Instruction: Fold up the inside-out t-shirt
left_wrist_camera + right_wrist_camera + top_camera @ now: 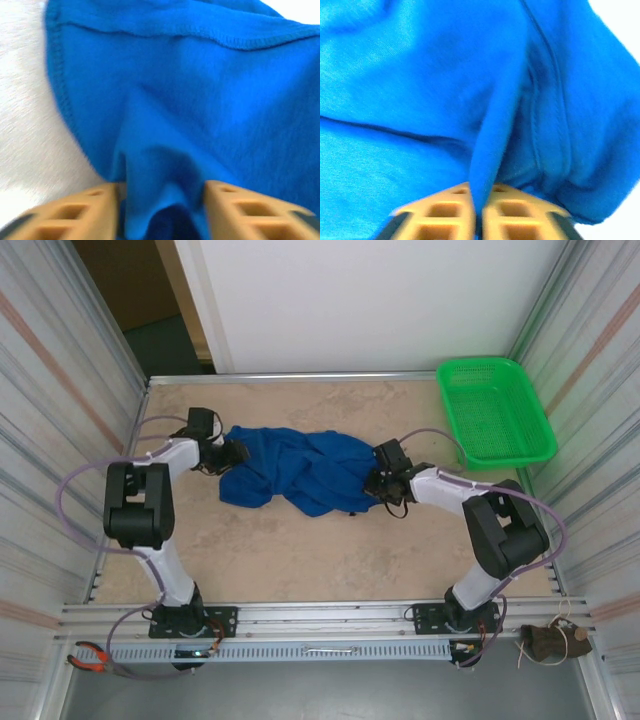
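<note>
Reaching in from the left side of the surface (pixel 300 560), the left gripper (pixel 238 452) meets the left end of the inside-out t-shirt (pixel 300 472). In the left wrist view, the left gripper (pixel 161 200) has its jaws part-way apart and clamped on a thick, bunched ridge of blue cloth (pixel 190 100). A stitched hem runs across the fabric above them. The royal-blue shirt lies crumpled in a wide heap at the middle of the surface, towards the far side, stretched between the two arms. At its right end sits the right gripper (pixel 378 472). In the right wrist view, the right gripper (pixel 479 210) has its jaws pressed together on a thin upright fold of the shirt (pixel 420 75). A green mesh basket (pixel 495 415) stands in the far right corner, well apart from the shirt.
</note>
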Controlling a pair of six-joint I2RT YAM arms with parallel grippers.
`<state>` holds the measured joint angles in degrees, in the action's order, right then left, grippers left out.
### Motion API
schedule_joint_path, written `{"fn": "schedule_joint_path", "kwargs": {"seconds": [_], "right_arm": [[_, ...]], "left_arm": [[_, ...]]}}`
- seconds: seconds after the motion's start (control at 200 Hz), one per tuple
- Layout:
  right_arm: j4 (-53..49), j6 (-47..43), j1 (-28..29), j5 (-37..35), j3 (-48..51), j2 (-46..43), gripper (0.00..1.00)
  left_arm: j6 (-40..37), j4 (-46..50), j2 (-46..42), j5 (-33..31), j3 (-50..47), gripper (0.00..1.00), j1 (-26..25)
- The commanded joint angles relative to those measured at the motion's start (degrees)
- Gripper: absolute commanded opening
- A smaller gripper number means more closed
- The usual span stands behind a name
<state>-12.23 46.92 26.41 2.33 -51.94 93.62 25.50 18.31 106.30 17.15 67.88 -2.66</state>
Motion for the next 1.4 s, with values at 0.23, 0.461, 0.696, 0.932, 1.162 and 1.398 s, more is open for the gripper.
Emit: {"fn": "schedule_joint_path", "kwargs": {"seconds": [0.23, 0.461, 0.696, 0.932, 1.162, 1.398], "right_arm": [[-10.9, -9.1, -18.0, 16.3, -38.3, -4.4, 0.0], [-12.9, -6.5, -23.3, 23.8, -51.5, -3.9, 0.0], [-5.4, -4.6, -23.0, 25.9, -28.6, -17.0, 0.0], [-2.5, -1.8, -14.0, 11.6, 12.0, -39.9, 0.0], [-19.0, 6.8, -7.6, -8.1, 27.9, -62.1, 0.64], [-18.3, -0.3, -17.4, -2.7, 21.0, -57.6, 0.65]], "left_arm": [[-0.7, 7.2, -9.2, -1.5, 29.1, 0.0, 3.8], [3.4, 4.0, -16.2, -1.4, 32.9, 0.0, 5.5], [2.5, -0.4, -28.6, -2.6, 12.7, 0.0, 5.5], [10.8, -6.6, -42.6, -1.7, -23.7, 0.0, 2.9], [12.1, -3.2, -48.5, -7.5, -37.0, 0.68, 2.3], [5.4, 0.7, -39.9, -7.6, -23.6, 0.77, 4.0]]}}
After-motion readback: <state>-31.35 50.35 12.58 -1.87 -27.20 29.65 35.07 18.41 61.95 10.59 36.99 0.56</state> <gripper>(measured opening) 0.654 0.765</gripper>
